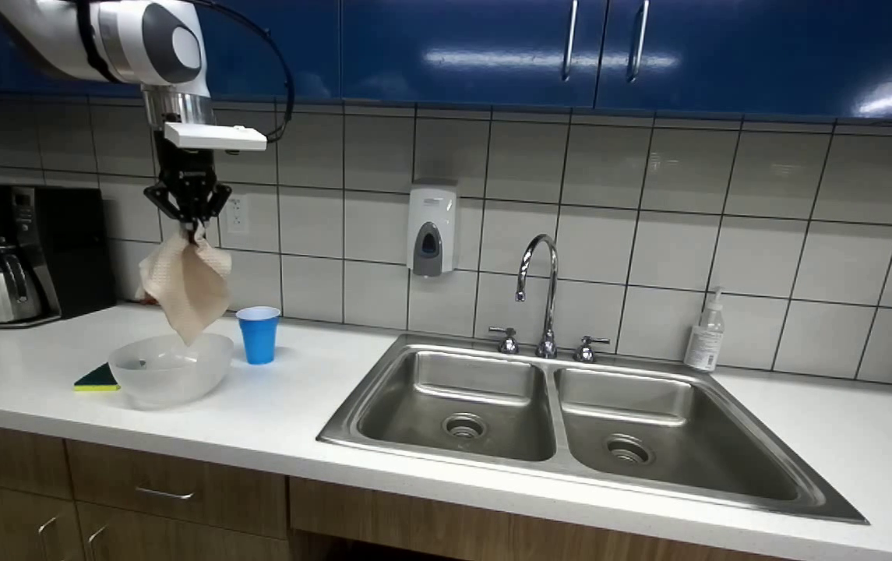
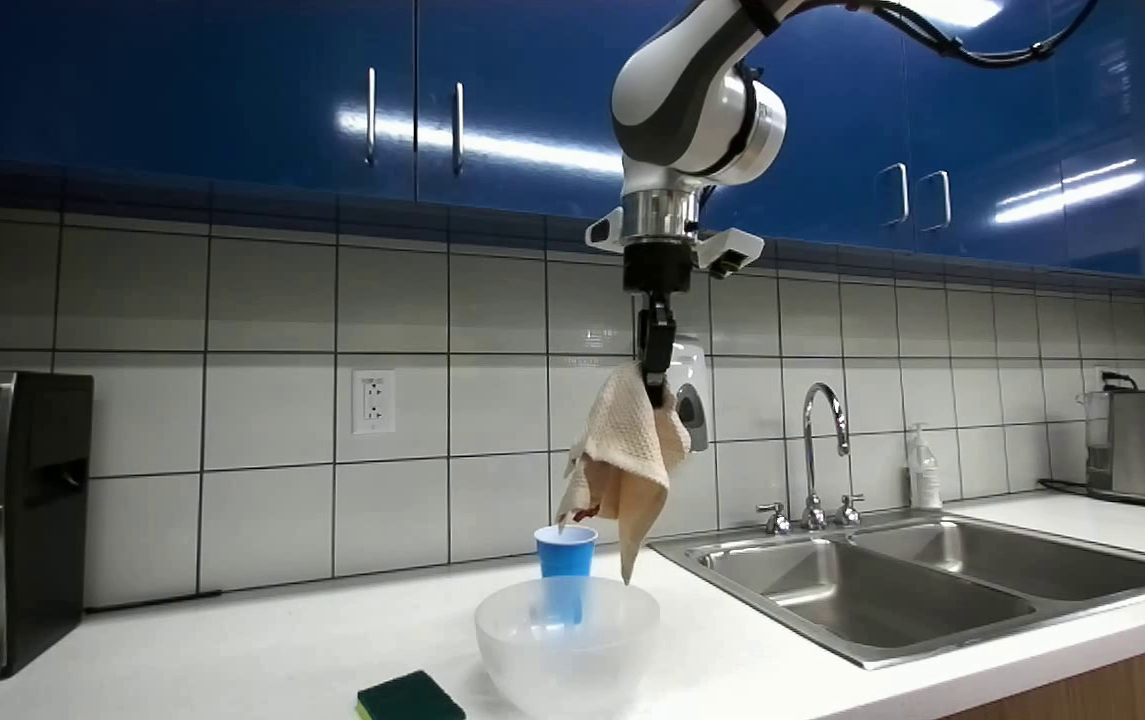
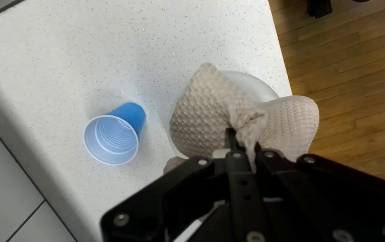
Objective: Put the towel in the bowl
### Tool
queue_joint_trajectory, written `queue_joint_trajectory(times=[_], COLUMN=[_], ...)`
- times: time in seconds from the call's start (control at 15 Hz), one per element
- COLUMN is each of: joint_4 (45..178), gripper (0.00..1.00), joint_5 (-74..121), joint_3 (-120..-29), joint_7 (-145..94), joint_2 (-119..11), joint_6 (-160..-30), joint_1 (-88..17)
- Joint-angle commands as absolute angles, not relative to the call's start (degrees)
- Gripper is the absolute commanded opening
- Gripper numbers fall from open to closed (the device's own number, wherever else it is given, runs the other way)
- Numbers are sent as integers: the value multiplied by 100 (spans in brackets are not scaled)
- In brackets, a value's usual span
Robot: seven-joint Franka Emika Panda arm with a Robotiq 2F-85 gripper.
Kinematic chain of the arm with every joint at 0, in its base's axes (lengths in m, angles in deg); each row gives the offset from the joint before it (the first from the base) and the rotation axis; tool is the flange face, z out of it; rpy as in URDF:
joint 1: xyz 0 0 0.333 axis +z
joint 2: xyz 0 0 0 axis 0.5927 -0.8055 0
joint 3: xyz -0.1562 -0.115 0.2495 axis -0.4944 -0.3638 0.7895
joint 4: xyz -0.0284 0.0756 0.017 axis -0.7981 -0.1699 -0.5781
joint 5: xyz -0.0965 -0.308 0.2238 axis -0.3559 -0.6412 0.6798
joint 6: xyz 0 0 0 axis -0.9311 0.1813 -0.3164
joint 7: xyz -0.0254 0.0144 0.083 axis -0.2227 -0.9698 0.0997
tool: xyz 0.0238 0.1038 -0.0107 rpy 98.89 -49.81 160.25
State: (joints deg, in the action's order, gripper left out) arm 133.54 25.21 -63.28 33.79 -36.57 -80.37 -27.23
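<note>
The towel (image 1: 188,284) is beige with a waffle texture and hangs in folds from my gripper (image 1: 192,231). It also hangs in an exterior view (image 2: 627,430), where the fingers (image 2: 654,390) pinch its top. In the wrist view the fingers (image 3: 245,139) are shut on a bunched part of the towel (image 3: 202,117). The bowl (image 1: 169,386) is translucent white and stands upright on the counter below the towel; it shows too in an exterior view (image 2: 567,655). The towel's lowest corner is around rim height. In the wrist view the towel hides most of the bowl (image 3: 254,85).
A blue cup (image 1: 259,340) stands close beside the bowl, towards the wall. A green and yellow sponge (image 1: 97,379) lies at the bowl's other side. A coffee maker (image 1: 72,253) stands against the wall. A double sink (image 1: 551,389) is set in the counter. The counter's front edge (image 3: 281,60) is near the bowl.
</note>
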Motion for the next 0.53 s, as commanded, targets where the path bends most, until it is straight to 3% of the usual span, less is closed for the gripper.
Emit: queue_joint_trajectory(times=[0.0, 0.47], joint_4=[13387, 13498], gripper=[1, 1], joint_5=[2647, 2820], joint_3=[-6242, -6083], joint_7=[3752, 4164], joint_2=[-3728, -4009], joint_6=[-8195, -8427], joint_1=[-2688, -2633])
